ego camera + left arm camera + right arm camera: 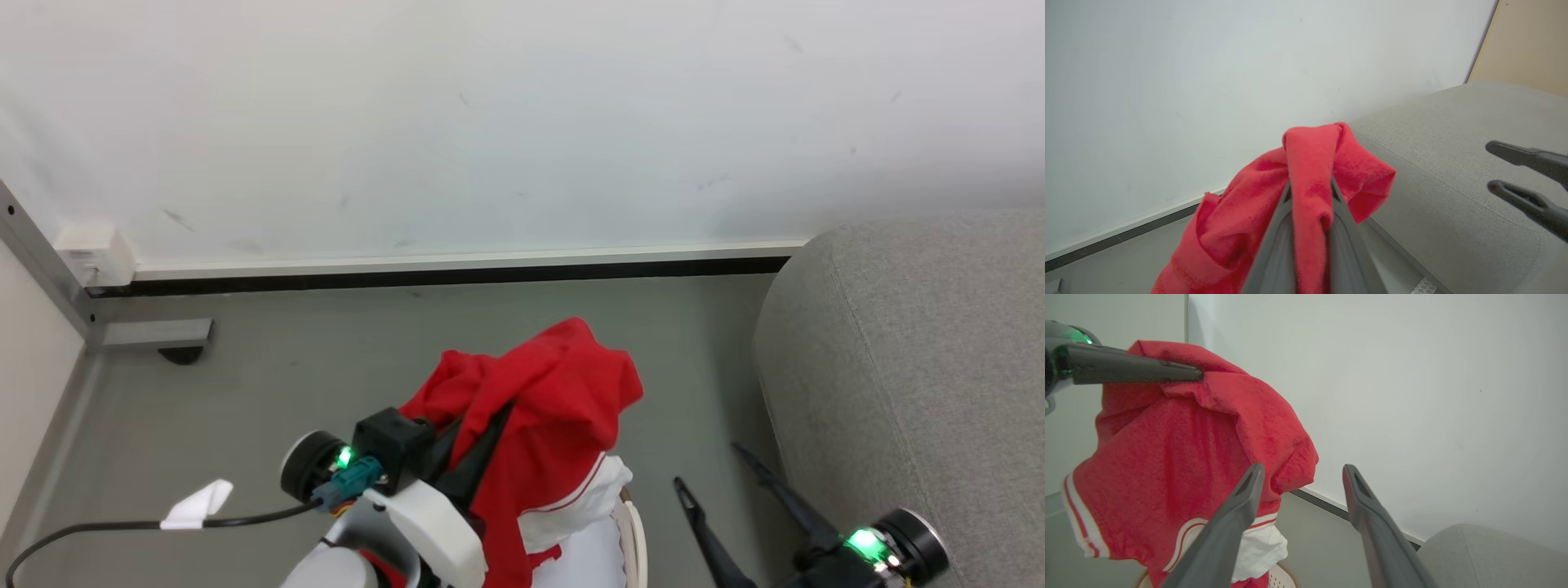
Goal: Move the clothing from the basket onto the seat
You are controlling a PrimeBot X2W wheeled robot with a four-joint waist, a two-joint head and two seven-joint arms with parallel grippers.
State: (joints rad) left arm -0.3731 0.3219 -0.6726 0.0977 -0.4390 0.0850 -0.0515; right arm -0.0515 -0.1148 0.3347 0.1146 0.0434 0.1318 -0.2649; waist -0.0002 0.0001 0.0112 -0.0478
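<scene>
Red clothing (563, 392) pinched in left pincer (1310, 183) (over basket (636, 543)), right pincer (1302, 468) spread, floor (702, 367) before seat (914, 343) edge.

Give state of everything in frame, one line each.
left gripper: shut on clothing, held high
clothing: draped from the left gripper, hanging over the basket
right gripper: open, holding nothing
basket: under the clothing, mostly hidden
seat: clothing not yet on it

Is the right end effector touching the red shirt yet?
Apart. In the head view, a strip of grey floor shows plainly between the right end effector and the red shirt.
</scene>
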